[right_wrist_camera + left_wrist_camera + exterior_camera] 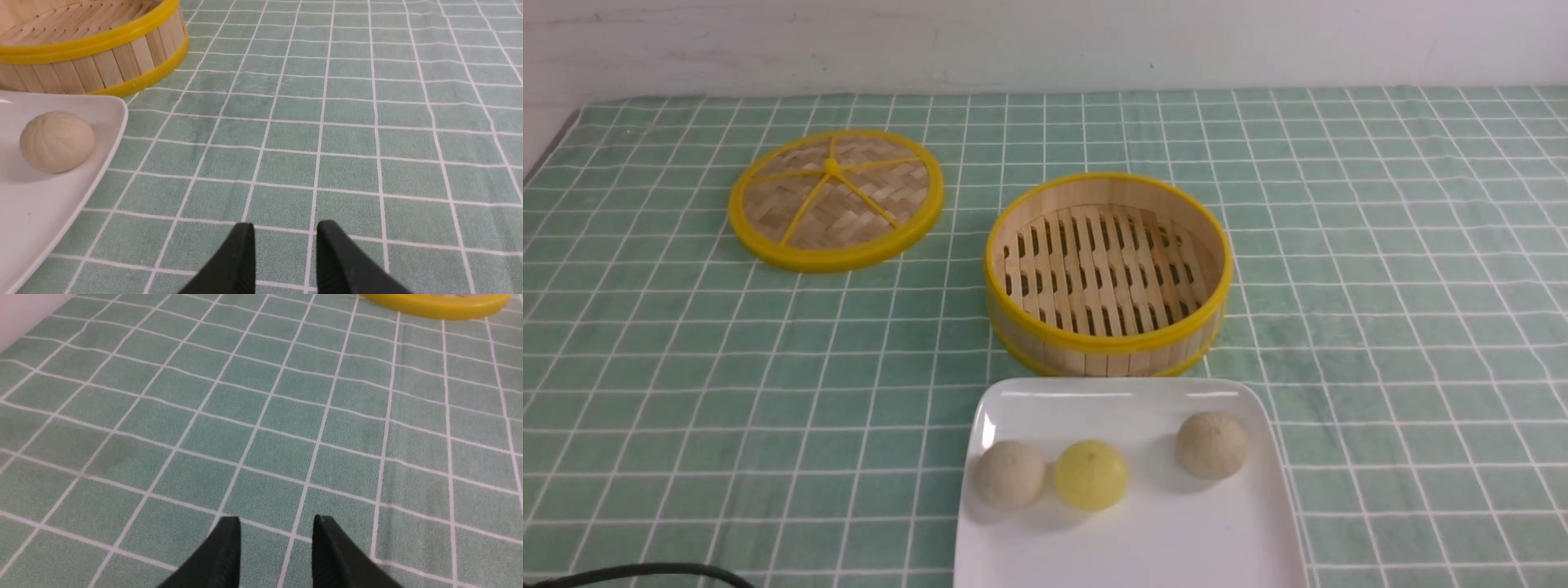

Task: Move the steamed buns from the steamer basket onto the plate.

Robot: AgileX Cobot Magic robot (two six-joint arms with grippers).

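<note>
all three steamed buns (1091, 474) lie on the plate (1127, 547) at lower centre and the steamer basket (1107, 274) is bare, so you keep the left gripper (276, 526) and right gripper (285, 230), jaws apart and holding nothing, away from the plate.

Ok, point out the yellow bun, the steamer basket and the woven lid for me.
yellow bun (1091, 474), front view, middle of its dome.
steamer basket (1107, 340), front view, near rim of its wall.
woven lid (836, 260), front view, near yellow rim.
</note>
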